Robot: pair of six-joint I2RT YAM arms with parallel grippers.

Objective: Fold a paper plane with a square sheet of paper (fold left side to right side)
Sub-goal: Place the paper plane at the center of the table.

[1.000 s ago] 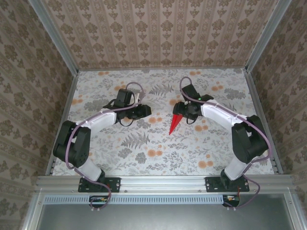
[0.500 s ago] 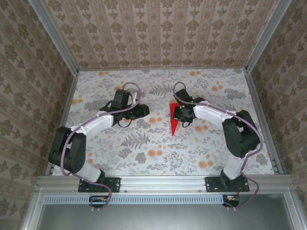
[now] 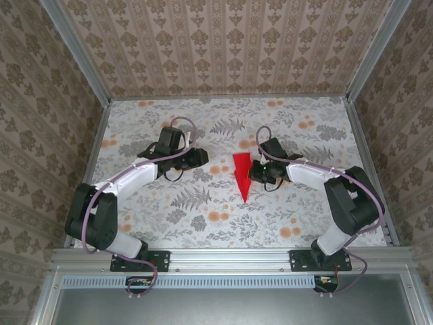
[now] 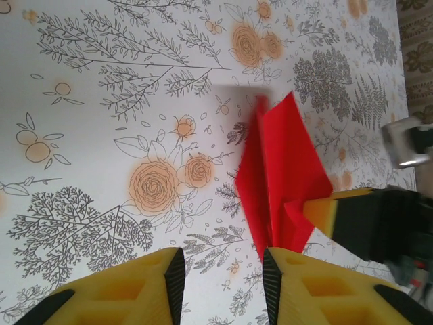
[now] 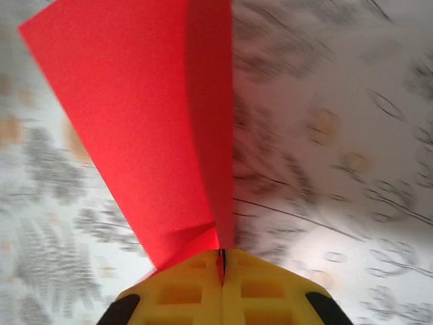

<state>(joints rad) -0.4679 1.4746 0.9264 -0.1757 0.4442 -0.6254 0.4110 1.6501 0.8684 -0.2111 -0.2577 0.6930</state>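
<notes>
The red paper plane [image 3: 243, 175] is a narrow pointed dart near the table's middle, its tip toward the near edge. My right gripper [image 3: 256, 172] is shut on its right side; in the right wrist view the folded red paper [image 5: 155, 128] runs up from between the closed yellow fingers [image 5: 183, 291]. My left gripper [image 3: 201, 158] stands open to the left of the plane, a short gap away. In the left wrist view the plane [image 4: 281, 176] lies beyond the open fingers [image 4: 311, 284], with the right gripper's yellow finger [image 4: 325, 210] pinching it.
The table [image 3: 169, 210] wears a white cloth printed with orange flowers and grey ferns. Patterned walls and metal rails [image 3: 98, 145] close in the left, right and far sides. Cables loop over both wrists.
My right gripper has swung the red plane round and slightly nearer, so it now reads as a wider dart pointing at the near edge. The left gripper has barely shifted.
</notes>
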